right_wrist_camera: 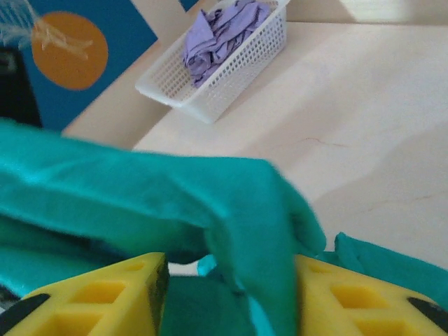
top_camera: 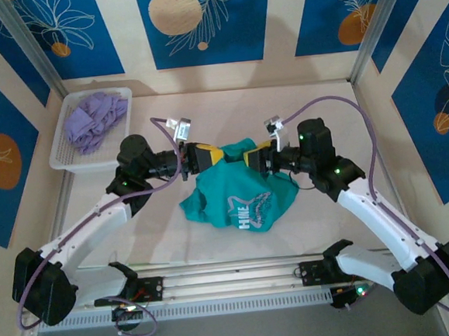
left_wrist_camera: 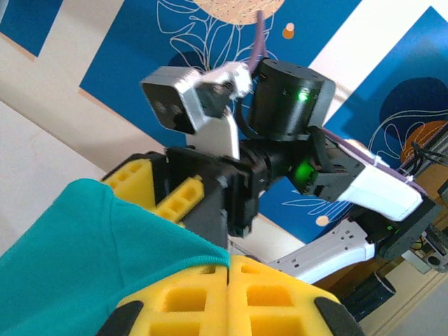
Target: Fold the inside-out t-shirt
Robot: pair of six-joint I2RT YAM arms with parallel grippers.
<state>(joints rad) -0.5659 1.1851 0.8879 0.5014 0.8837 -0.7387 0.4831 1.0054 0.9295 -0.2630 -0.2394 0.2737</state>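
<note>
The teal t-shirt (top_camera: 241, 196) lies bunched mid-table (top_camera: 220, 110), its far edge raised between the two grippers and its white print facing up. The left gripper (top_camera: 210, 155) is clamped tight on a fold of it, while the right gripper (top_camera: 253, 158) has its yellow fingers (right_wrist_camera: 105, 297) parted, cloth draped loosely between them. A white basket (top_camera: 62, 159) holding a lavender garment (top_camera: 95, 120) sits at the far left
</note>
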